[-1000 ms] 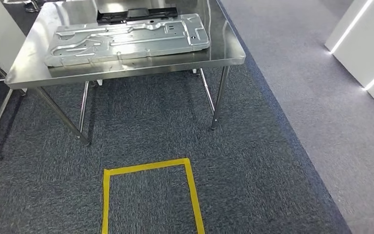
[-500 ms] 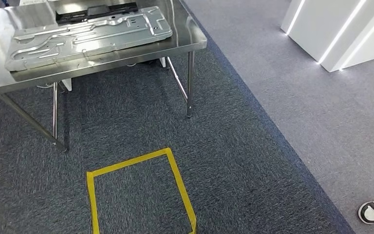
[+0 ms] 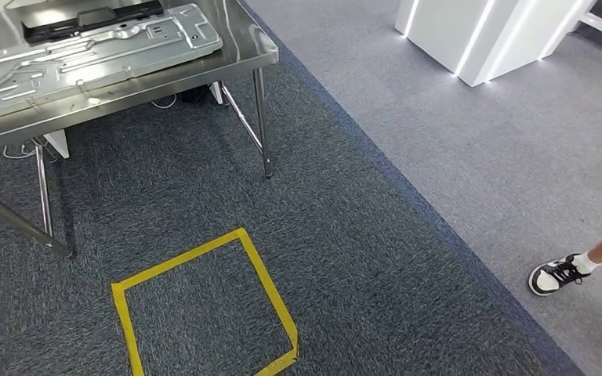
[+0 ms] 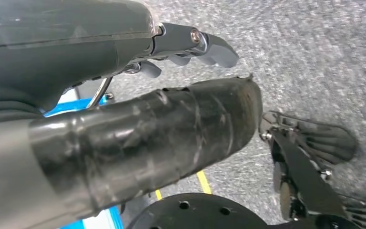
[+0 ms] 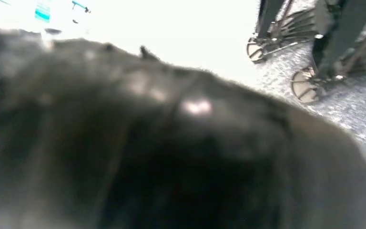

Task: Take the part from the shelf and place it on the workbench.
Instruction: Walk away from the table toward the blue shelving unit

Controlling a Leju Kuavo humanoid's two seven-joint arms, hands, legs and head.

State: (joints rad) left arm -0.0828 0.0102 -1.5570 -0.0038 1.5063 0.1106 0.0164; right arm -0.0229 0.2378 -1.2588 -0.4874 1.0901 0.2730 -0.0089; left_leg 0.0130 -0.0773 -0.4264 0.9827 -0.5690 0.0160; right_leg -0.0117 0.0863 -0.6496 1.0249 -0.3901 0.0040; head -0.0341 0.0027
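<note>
view swung right; person's shoe [image 3: 555, 275] now

workbench [image 3: 260, 48] top mostly covered by metal panel [image 3: 86, 55], person's foot [image 3: 556, 274] at right

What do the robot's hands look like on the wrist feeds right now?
In the left wrist view, the left hand has a smooth dark grey cover, a thick thumb wrapped in glossy black tape with a frayed tip, and grey fingers joined by a silver screw. In the right wrist view, the right hand is a blurred dark shape with faint glints.

Steel workbench [image 3: 239, 59] bearing a stamped metal part [image 3: 86, 55], on carpet [image 3: 204, 196].
</note>
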